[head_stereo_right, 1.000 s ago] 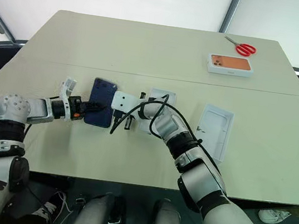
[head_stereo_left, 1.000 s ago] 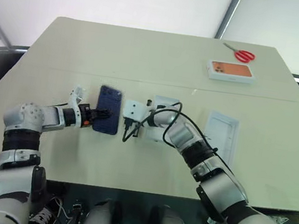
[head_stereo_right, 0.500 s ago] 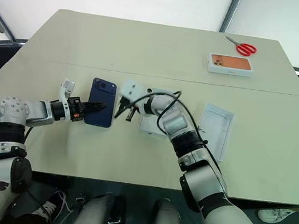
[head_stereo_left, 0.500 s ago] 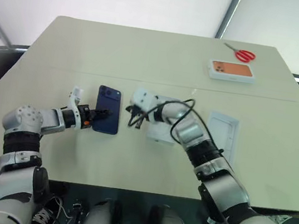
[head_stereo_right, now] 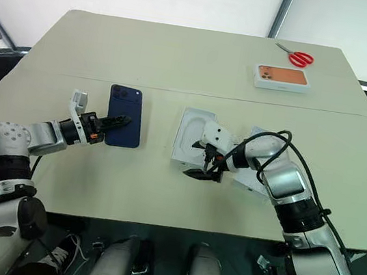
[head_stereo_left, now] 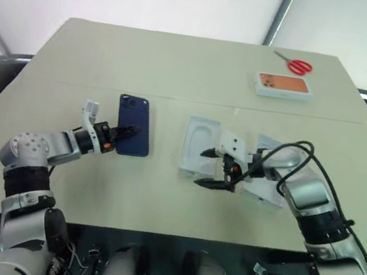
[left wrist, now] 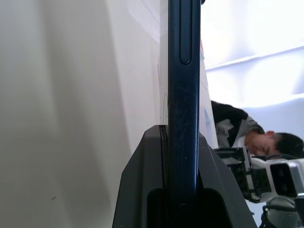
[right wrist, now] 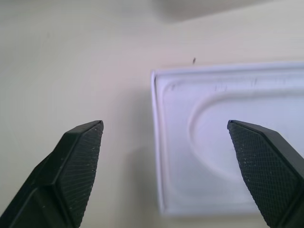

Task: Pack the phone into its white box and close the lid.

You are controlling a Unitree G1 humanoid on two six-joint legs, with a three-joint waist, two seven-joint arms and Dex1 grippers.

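The dark navy phone (head_stereo_left: 133, 134) is held just above the table at centre left, back up, camera cluster at the far corner. My left gripper (head_stereo_left: 127, 132) is shut on its near left edge; the left wrist view shows the phone's thin side (left wrist: 184, 104) clamped between the fingers. The white box (head_stereo_left: 190, 174) lies mid-table, a white insert with a rounded recess (right wrist: 228, 142) lying on top. My right gripper (head_stereo_left: 208, 168) hovers open over its near right corner, holding nothing. The lid (head_stereo_left: 261, 193), plain white side up, lies to the right, partly under my right forearm.
A white box with an orange phone picture (head_stereo_left: 284, 87) and red scissors (head_stereo_left: 299, 66) sit at the far right of the beige table (head_stereo_left: 180, 68). A person (left wrist: 266, 142) shows in the left wrist view beyond the table.
My right gripper moved away from the phone, opened wide and swung right to the white box. The left gripper kept its grip and raised the phone slightly.
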